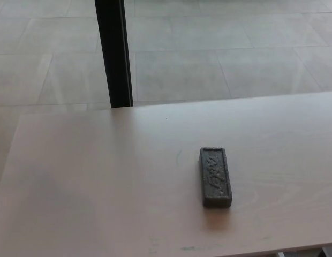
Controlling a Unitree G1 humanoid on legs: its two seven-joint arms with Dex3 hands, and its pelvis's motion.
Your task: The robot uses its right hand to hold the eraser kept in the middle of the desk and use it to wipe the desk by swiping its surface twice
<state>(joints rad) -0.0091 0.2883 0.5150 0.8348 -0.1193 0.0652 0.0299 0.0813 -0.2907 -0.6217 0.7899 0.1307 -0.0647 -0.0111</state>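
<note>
A dark grey rectangular eraser [215,177] lies flat on the pale desk [102,182], a little right of the middle, its long side running toward and away from me. Its top face is textured. Nothing touches it. Neither of my hands nor any part of my arms shows in the head view.
The desk's far edge runs from left of centre up toward the right. A black vertical post [114,53] stands behind that edge at upper left. Beyond lies a light tiled floor [219,48]. Faint greenish marks [195,248] sit near the desk's front edge.
</note>
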